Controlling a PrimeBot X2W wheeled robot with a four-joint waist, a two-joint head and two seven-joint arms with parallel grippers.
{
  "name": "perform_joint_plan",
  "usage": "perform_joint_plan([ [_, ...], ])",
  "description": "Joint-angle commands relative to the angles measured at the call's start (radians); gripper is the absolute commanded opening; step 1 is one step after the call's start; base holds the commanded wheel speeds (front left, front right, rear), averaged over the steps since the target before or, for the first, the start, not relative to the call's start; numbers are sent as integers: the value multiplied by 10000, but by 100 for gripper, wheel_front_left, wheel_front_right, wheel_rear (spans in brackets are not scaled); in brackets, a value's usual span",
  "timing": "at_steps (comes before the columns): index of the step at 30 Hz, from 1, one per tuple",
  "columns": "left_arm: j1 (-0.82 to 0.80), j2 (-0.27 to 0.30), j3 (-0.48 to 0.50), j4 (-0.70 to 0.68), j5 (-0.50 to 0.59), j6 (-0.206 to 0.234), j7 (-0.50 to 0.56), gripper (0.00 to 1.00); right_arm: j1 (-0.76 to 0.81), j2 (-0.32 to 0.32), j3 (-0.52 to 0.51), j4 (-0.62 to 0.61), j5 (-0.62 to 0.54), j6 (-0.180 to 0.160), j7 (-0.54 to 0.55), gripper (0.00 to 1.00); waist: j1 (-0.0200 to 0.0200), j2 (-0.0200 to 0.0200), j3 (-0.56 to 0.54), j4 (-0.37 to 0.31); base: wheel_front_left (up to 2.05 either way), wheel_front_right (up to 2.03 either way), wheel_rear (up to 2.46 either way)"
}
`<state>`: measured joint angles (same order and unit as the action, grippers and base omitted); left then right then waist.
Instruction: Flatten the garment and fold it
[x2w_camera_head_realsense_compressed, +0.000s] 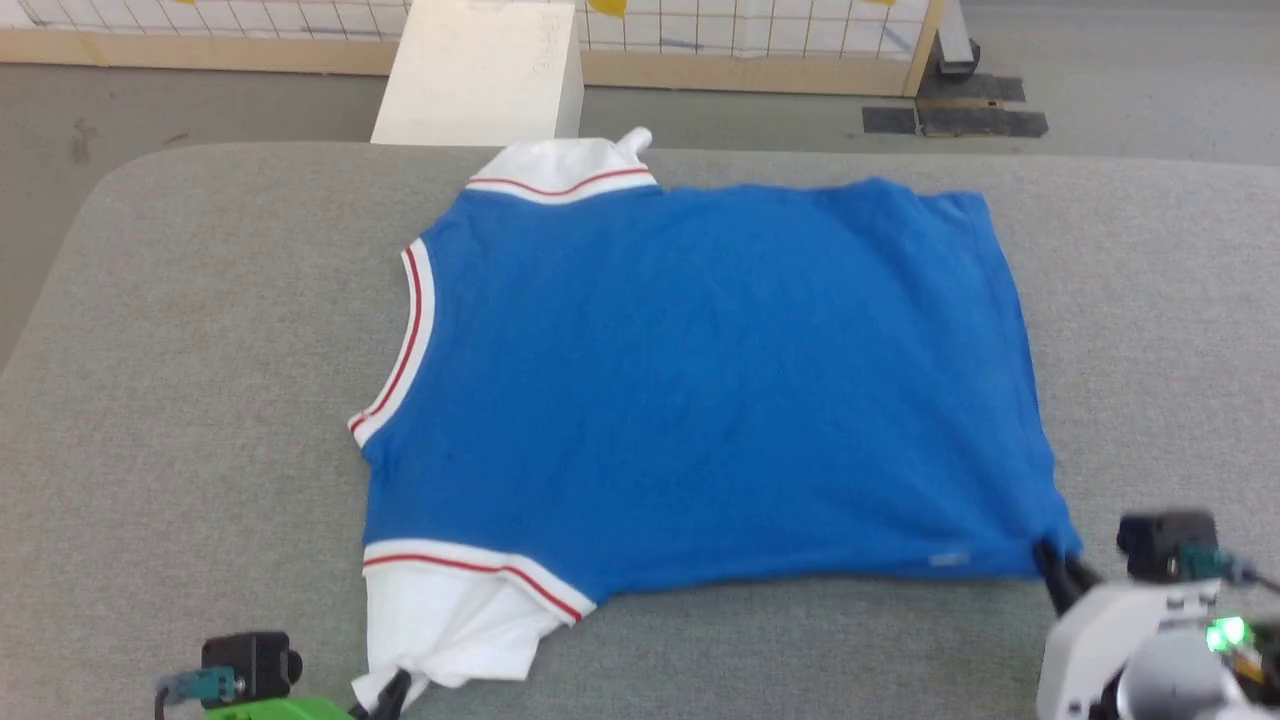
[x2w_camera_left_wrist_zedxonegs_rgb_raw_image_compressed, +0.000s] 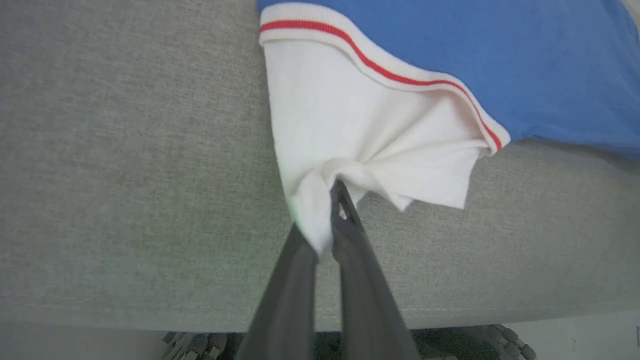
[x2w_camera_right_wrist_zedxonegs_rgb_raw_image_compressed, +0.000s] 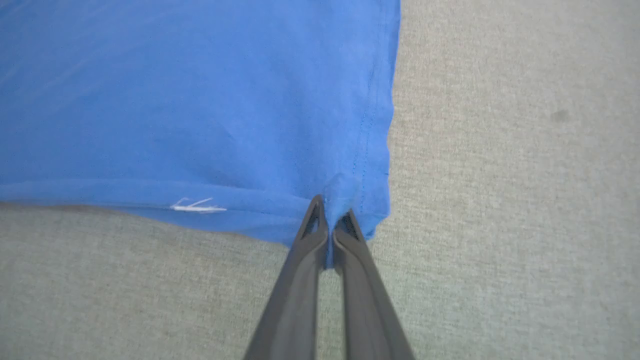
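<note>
While the garment (x2w_camera_head_realsense_compressed: 700, 380) lies spread on the grey table (x2w_camera_head_realsense_compressed: 200, 400), I log counts first: one garment, two sleeves, two hands, two dark fingers per hand.

Garment: blue body flat at mid-table with shallow wrinkles only. The neck edge is to my left and the hem to my right. The near sleeve (x2w_camera_head_realsense_compressed: 450, 620) and far sleeve (x2w_camera_head_realsense_compressed: 560, 160) are both white, each with one red stripe. A third white band with a red stripe runs along the left edge between them. There is one small white mark (x2w_camera_right_wrist_zedxonegs_rgb_raw_image_compressed: 197, 205) on the near edge, close to the hem corner.

Left hand (x2w_camera_left_wrist_zedxonegs_rgb_raw_image_compressed: 322, 215): low over the near edge of the table, fingers pointing toward the garment. The gap is narrow, and the fingers are pinched on the end of the near sleeve. White cloth is gathered into a pucker at the tips and wraps over part of one finger (x2w_camera_left_wrist_zedxonegs_rgb_raw_image_compressed: 295, 280). In the head view this hand (x2w_camera_head_realsense_compressed: 393, 690) sits at the lower left.

Right hand (x2w_camera_right_wrist_zedxonegs_rgb_raw_image_compressed: 330, 212): raised a little above the flat cloth. The fingers are pressed almost together on the near right corner of the hem, with a small blue fold between the tips. In the head view it (x2w_camera_head_realsense_compressed: 1055, 565) is at the lower right.

Beyond the table: one white block (x2w_camera_head_realsense_compressed: 480, 70) and one wood-framed grid panel (x2w_camera_head_realsense_compressed: 750, 40).
</note>
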<state>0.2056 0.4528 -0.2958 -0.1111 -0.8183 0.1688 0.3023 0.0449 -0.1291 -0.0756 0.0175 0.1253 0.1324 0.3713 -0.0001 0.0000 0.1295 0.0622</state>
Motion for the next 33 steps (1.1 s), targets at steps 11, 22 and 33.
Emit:
perform_joint_plan([
  [11, 14, -149, -195, 23, 1991, 665, -2200, 0, 1381, 662, -453, -186, 131, -17, -731, 0, 1, 0, -41, -38, 0, 0, 0],
  [22, -2700, -167, -689, 802, 4070, 413, -4134, 0, 340, 452, 118, 218, 119, -17, -2408, 0, 1, 0, 451, -195, 0, 0, 0],
  [33, -6716, 585, -1087, 1961, 4403, -1202, -2553, 0, -2265, -93, 335, 255, -30, -17, -1102, 0, 1, 0, 2196, -585, 0, 0, 0],
])
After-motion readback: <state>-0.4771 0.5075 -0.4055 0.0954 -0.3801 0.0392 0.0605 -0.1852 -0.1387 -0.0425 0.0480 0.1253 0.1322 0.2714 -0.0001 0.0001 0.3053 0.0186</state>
